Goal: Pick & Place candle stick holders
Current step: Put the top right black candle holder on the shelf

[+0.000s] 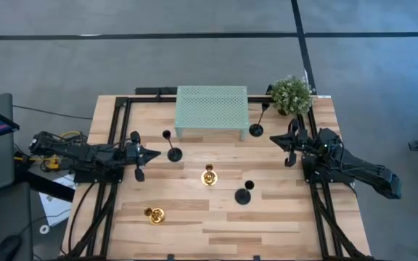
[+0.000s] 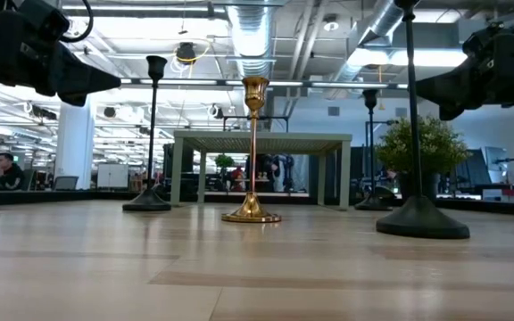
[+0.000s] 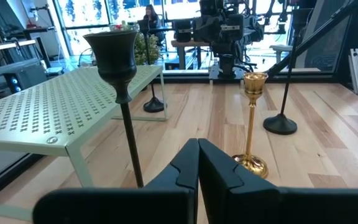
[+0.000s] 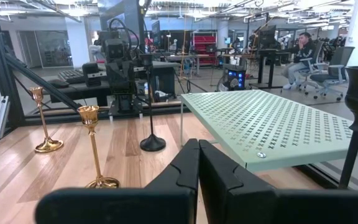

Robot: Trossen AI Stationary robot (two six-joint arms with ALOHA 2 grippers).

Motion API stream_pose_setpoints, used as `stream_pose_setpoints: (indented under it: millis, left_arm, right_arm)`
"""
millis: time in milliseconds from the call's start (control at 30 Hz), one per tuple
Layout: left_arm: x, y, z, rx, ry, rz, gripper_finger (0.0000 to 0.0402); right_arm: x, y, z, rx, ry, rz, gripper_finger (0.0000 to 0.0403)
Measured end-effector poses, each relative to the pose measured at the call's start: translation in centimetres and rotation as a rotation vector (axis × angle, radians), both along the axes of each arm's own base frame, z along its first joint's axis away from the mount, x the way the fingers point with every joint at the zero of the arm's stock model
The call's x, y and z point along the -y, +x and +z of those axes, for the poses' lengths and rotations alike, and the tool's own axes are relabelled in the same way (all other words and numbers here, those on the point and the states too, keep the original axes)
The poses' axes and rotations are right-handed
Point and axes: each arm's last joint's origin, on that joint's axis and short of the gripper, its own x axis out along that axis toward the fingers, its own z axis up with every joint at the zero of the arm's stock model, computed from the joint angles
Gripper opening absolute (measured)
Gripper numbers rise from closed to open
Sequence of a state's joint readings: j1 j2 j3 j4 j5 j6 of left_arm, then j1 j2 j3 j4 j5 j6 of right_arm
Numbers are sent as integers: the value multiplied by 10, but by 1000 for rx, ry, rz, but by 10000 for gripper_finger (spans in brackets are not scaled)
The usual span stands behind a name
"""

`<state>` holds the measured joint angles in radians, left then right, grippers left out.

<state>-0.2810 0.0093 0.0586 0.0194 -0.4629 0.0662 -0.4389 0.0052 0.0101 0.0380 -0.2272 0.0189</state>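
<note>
While both arms hover at the worktop's (image 1: 216, 225) side rails, neither carries anything: the left end effector (image 1: 153, 154) has its fingers pressed together, tip aimed at the black candle stick holder (image 1: 173, 151) just beside it, likely the first pick; the right end effector (image 1: 276, 138), fingers likewise pressed together, sits near the black holder (image 1: 256, 129) standing by the leg of the green perforated stand (image 1: 211, 104); a third black holder (image 1: 244, 194) stands mid-worktop toward the right; one gold holder (image 1: 209, 176) stands in the centre, the other (image 1: 154, 214) toward the front left; all five rest apart on bare wood, none on the stand, so placing seems not yet begun; a small bushy plant (image 1: 291, 94) occupies the far right corner
</note>
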Motion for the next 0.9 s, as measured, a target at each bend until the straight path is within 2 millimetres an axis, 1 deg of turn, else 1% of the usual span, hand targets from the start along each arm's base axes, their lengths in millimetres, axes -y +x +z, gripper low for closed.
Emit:
stream_pose_setpoints:
  millis: [900]
  left_arm:
    - [0,0,1,12,-4,0,6]
  right_arm:
    - [0,0,0,0,0,0,0]
